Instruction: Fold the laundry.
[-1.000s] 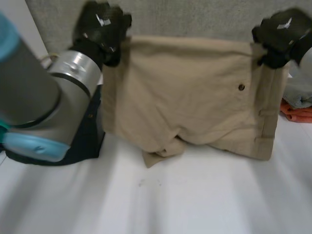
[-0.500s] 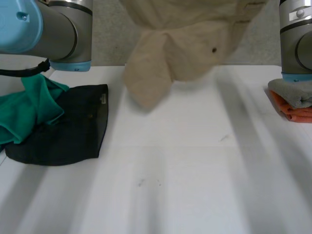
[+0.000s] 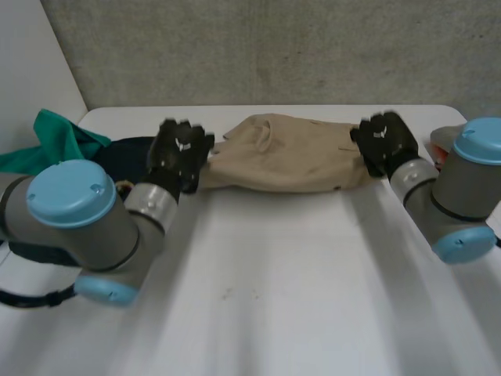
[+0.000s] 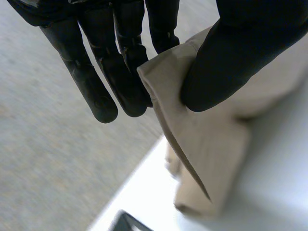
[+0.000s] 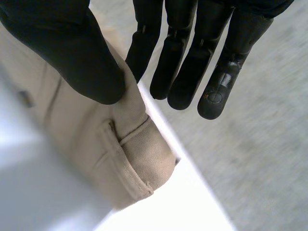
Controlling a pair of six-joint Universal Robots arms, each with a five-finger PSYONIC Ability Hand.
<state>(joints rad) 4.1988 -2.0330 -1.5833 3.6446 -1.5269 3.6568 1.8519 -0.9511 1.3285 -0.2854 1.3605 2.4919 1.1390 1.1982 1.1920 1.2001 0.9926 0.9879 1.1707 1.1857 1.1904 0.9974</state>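
A pair of tan shorts (image 3: 286, 160) is stretched sideways in the air over the far middle of the white table (image 3: 297, 274). My left hand (image 3: 178, 153) pinches the shorts' left end; in the left wrist view the thumb (image 4: 231, 57) presses the tan cloth (image 4: 202, 144) against the fingers (image 4: 120, 72). My right hand (image 3: 385, 142) grips the shorts' right end, and in the right wrist view its thumb (image 5: 72, 53) clamps the waistband with a belt loop (image 5: 130, 159) against the fingers (image 5: 192, 62).
A green garment (image 3: 55, 141) and a dark garment (image 3: 117, 149) lie at the far left behind my left arm. Folded grey and orange cloth (image 3: 442, 139) sits at the far right behind my right arm. A grey wall (image 3: 258, 51) backs the table.
Both hands are swinging the shorts from hanging high in the air down toward the far part of the table, keeping hold of the two ends.
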